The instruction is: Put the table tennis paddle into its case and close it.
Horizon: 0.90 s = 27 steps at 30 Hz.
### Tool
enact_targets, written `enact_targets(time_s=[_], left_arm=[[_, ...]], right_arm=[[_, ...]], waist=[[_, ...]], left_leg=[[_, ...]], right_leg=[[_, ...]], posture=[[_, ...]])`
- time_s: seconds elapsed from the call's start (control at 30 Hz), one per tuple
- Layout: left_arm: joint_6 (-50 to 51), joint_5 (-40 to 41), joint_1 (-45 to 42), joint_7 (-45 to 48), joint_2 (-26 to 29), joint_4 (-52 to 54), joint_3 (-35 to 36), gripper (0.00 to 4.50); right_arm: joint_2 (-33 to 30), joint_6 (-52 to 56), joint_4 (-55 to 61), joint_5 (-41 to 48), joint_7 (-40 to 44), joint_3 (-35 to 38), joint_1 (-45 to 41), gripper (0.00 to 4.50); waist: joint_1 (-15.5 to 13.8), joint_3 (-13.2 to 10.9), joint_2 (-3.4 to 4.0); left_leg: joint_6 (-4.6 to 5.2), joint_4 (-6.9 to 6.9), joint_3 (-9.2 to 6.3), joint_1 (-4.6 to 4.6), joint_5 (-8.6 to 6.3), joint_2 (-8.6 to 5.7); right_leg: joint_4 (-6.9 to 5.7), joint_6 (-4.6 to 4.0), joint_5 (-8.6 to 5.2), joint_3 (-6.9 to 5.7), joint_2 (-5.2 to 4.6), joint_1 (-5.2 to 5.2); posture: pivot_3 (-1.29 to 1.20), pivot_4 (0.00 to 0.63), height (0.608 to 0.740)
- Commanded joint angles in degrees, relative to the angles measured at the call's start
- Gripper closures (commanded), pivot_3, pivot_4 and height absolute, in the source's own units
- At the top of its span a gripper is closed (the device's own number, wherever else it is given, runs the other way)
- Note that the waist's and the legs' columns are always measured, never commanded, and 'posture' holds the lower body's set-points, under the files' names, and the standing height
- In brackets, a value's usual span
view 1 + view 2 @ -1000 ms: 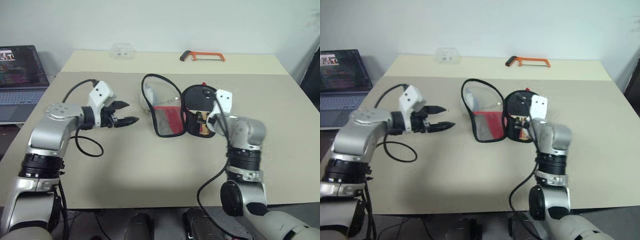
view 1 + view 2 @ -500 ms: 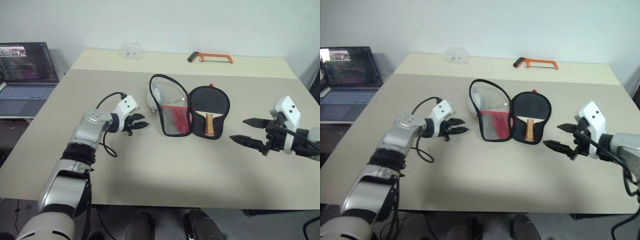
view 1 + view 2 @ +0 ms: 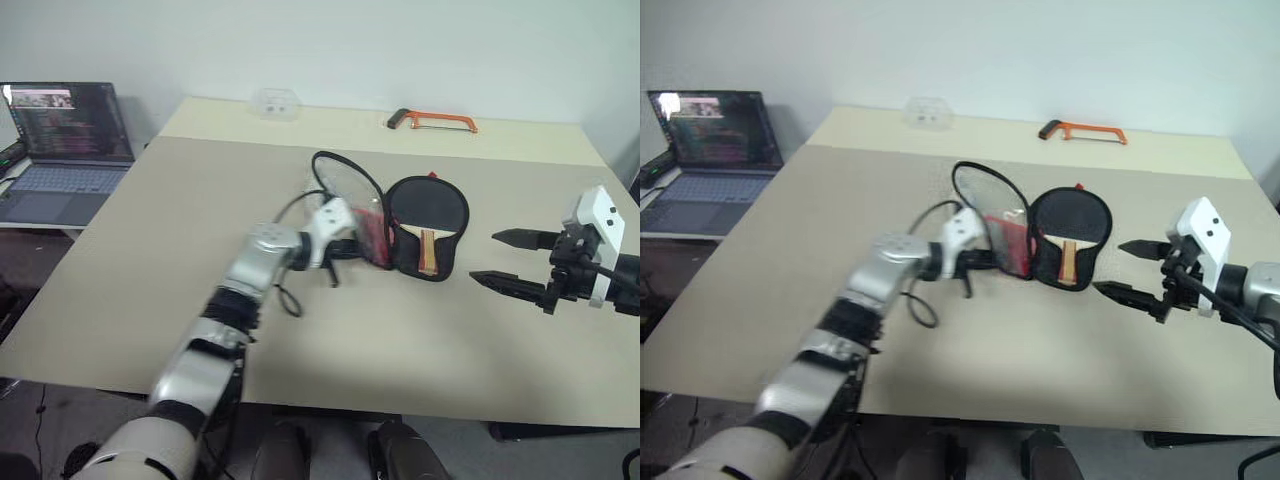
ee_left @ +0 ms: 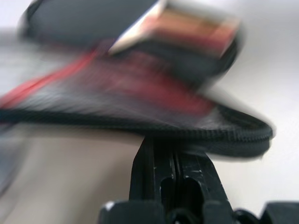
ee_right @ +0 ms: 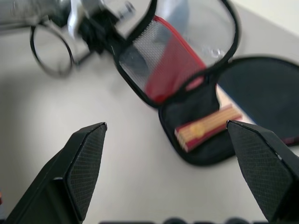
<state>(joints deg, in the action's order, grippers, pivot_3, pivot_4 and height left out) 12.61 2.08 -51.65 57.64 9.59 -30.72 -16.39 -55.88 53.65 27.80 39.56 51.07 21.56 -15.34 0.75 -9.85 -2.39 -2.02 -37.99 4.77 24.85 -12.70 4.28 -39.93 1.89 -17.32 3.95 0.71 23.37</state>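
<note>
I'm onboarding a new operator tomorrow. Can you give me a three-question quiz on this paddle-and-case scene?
1. True or false: the table tennis paddle already lies inside the open case.
2. Which gripper is at the case's lifted flap: A) left gripper B) right gripper?
3. Fill in: the orange hacksaw lies near the table's ___ edge.

Key
1. True.
2. A; its fingers are shut beneath the zip edge. The right gripper is open, apart.
3. Far.
</note>
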Motion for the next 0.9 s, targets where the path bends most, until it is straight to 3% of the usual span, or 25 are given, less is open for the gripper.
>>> enact_targets(time_s=[0.03,0.2,0.37,0.47,0.57,0.67,0.9], left_arm=[[-1.1,-0.7,-5.6,-4.4,-7.0,0.3,-1.3,4.45],[-2.4,-7.5,-7.8,-13.1,-15.2,-6.8,-6.6,4.45],[0.5,-11.6,-7.5,-17.6,-16.5,-10.5,-8.8,4.45],[3.7,-8.9,-9.4,-17.6,-13.6,-8.7,-3.8,4.45],[8.3,-1.8,-11.0,-8.3,-5.4,1.2,2.6,4.45],[15.6,5.4,-9.3,0.7,3.0,10.9,6.6,3.92],[19.8,10.6,2.3,12.5,20.8,23.8,8.6,1.46]], right_arm=[[-0.8,-0.9,-0.5,0.7,-1.5,3.2,-1.1,0.0],[-0.4,-0.3,1.2,1.5,-3.0,4.1,0.4,0.0],[-0.3,0.4,2.6,2.7,-4.8,5.5,1.7,0.0],[0.8,3.0,1.9,5.7,-7.2,6.9,1.1,0.0],[9.4,8.8,-4.7,13.7,-16.7,9.6,-5.3,0.0],[19.7,14.0,-14.8,18.4,-29.4,13.3,-11.4,0.0],[33.2,19.1,-23.5,22.8,-46.5,16.4,-12.0,0.0]], waist=[[-0.1,0.0,0.0],[-0.1,0.1,0.19],[1.1,0.1,0.27],[1.1,0.1,0.28],[2.1,0.0,0.25],[2.5,0.1,0.36],[1.2,0.3,0.93]], left_leg=[[0.01,0.0,-0.03,0.0,0.0,-0.04],[0.03,0.11,-0.17,-0.08,-0.02,-0.21],[0.04,0.13,-0.7,-0.1,-0.02,-0.38],[0.04,0.11,-0.81,-0.08,-0.02,-0.43],[0.03,0.13,-0.82,-0.1,-0.01,-0.4],[-0.03,0.16,-0.84,-0.14,0.02,-0.35],[-0.07,0.19,-0.78,-0.12,0.04,-0.4]], right_leg=[[0.0,0.0,0.0,0.0,0.0,-0.02],[0.07,0.01,-0.02,0.13,0.01,-0.05],[-0.01,0.02,-0.02,0.14,0.0,-0.06],[-0.03,0.02,-0.02,0.09,-0.02,-0.08],[-0.06,0.02,-0.02,0.09,0.0,-0.08],[-0.13,0.0,-0.02,0.05,0.01,-0.09],[-0.07,-0.01,-0.16,0.04,-0.15,-0.12]], posture=[[0.0,0.15,0.74],[0.0,0.15,0.74],[0.0,0.15,0.74],[0.0,0.15,0.74],[0.0,0.15,0.74],[0.0,0.15,0.74],[0.0,0.15,0.74]])
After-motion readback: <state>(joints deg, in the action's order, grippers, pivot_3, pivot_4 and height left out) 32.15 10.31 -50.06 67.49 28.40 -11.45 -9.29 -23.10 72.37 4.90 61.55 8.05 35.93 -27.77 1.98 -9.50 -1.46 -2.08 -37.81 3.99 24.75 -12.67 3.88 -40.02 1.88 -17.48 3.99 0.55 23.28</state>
